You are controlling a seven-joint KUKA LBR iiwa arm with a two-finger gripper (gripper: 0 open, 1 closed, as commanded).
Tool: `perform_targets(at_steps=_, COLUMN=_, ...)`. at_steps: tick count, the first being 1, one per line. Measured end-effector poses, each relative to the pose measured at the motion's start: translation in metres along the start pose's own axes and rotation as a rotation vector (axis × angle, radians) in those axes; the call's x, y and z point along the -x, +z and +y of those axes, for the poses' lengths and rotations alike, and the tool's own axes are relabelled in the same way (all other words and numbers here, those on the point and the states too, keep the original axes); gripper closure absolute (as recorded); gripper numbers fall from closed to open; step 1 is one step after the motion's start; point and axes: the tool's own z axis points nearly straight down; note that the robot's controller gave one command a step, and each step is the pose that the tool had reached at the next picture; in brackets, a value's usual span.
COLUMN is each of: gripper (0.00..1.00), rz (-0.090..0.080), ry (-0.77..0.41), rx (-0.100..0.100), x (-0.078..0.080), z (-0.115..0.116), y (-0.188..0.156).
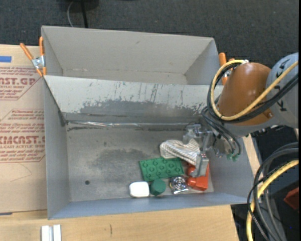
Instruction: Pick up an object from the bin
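My gripper (202,158) hangs low in the bin's front right corner, reaching in from the right. Its tip is right over a red-orange thing (198,182) by the right wall. Just left of the gripper lies a beige woven piece (176,148), touching or partly under it. A flat green studded plate (160,168) lies in front of that piece. A small shiny metal thing (178,184) rests between the green plate and the red-orange thing.
A white block (139,189) and a dark green round cap (158,187) lie near the front wall, left of the metal thing. The arm's orange cover and yellow-black cables hang over the right rim.
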Motion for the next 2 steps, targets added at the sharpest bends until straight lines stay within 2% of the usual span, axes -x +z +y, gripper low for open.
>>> perform_targets(at_steps=1, gripper=0.00, rz=-0.001, ry=0.000, rx=0.000, x=0.000, z=0.000, y=-0.002)
perform_targets(at_steps=2, gripper=0.00, rz=0.002, ry=-0.069, rx=0.002, x=0.002, z=-0.005, y=-0.021)
